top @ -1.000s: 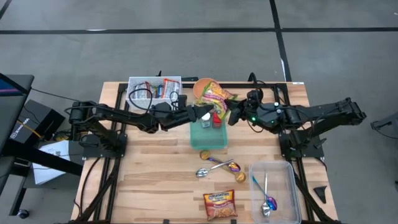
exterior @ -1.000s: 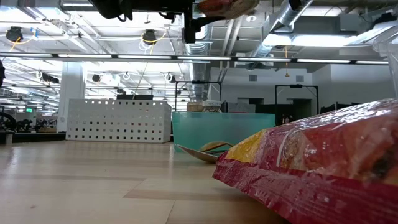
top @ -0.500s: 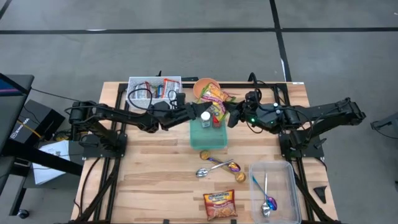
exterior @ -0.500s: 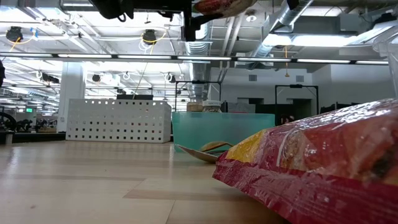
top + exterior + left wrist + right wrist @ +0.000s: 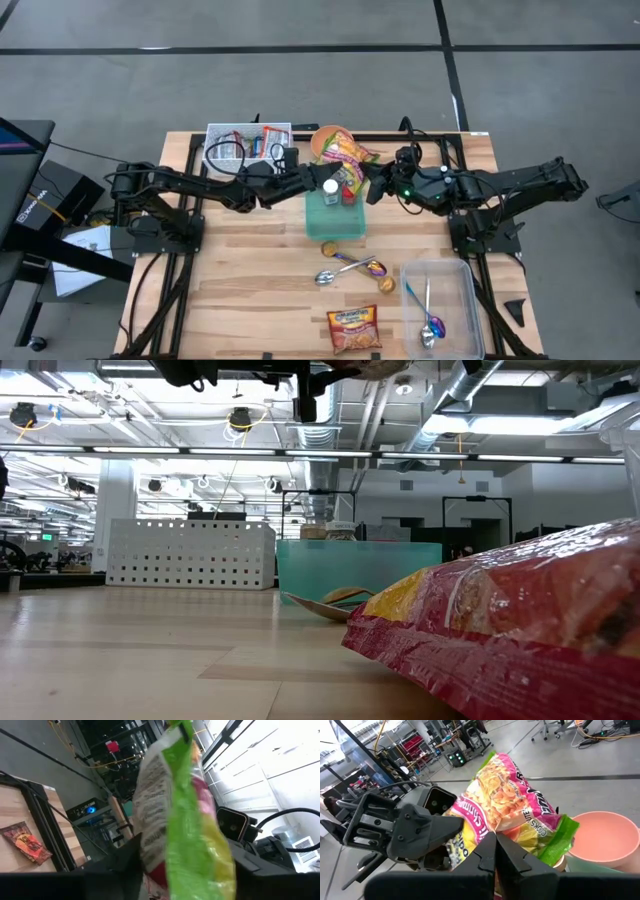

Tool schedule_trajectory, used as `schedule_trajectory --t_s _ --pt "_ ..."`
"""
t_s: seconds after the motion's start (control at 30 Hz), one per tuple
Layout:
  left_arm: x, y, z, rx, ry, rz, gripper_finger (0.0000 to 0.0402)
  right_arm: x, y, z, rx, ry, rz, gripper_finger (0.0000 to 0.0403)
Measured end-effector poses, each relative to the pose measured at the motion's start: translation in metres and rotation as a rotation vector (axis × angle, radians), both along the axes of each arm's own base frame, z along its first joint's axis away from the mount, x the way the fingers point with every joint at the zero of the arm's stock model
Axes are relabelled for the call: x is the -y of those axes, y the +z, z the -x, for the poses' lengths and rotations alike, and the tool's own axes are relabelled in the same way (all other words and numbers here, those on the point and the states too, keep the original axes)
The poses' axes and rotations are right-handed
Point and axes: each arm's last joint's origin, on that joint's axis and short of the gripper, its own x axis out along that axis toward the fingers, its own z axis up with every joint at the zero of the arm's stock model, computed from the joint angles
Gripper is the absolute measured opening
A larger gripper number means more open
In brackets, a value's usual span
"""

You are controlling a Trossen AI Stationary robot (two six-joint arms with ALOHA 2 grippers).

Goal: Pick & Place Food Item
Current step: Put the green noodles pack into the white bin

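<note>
**A:** What has changed in the last second?

**B:** My left gripper [image 5: 318,180] has come in on the bag [image 5: 343,152] from the side opposite my right gripper [image 5: 372,183], and its fingers have been drawing together round it. The bag now fills the space between those fingers. I cannot tell whether they have closed firmly on it or are only touching it. My right gripper has not let go. It stays clamped on the bag's lower edge.

**A:** Where is the bag, then?

**B:** It is up in the air between my two grippers, well off the table. The bin [image 5: 335,225] sits under both grippers, with the bowl [image 5: 318,138] just beyond it. The bag has stayed about where it was.

**A:** What does that mean for the job?

**B:** I judge it a hand-over caught halfway. The pick is done and the place is not. If my right gripper opens before my left grip is sure, the bag falls.

**A:** Can you read anything on it?

**B:** Not reliably. The front is pink, yellow and green, with large letters on the pink part that I cannot make out. The side facing my left gripper carries a block of small print, too fine to read. The packet [image 5: 353,328] lying far from both grippers has a title band that I cannot read either.
</note>
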Motion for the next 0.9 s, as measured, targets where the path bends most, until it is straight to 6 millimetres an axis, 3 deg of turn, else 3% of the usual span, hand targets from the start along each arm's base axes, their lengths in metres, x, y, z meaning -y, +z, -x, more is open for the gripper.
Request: schedule_trajectory --t_s 0.2,0.33,0.53,0.67,0.9 --pt "0.000 0.000 0.000 0.000 0.000 0.000 0.0129 -0.001 0.000 0.000 -0.004 0.006 0.005 0.0001" --pt "-0.001 0.000 0.000 0.000 0.001 0.000 0.0140 -0.005 0.000 0.001 -0.020 0.037 0.028 0.0021" --pt "-0.016 0.004 0.006 -0.051 -0.006 -0.014 0.0149 -0.014 -0.005 0.004 -0.044 0.071 -0.017 0.0087" --pt "-0.038 0.016 0.030 -0.134 0.027 -0.048 0.0132 -0.021 -0.010 0.010 -0.079 0.081 -0.057 0.0130" --pt "-0.073 0.034 0.104 -0.373 0.032 -0.074 0.0138 -0.033 -0.009 0.019 -0.074 0.111 -0.076 0.0181"
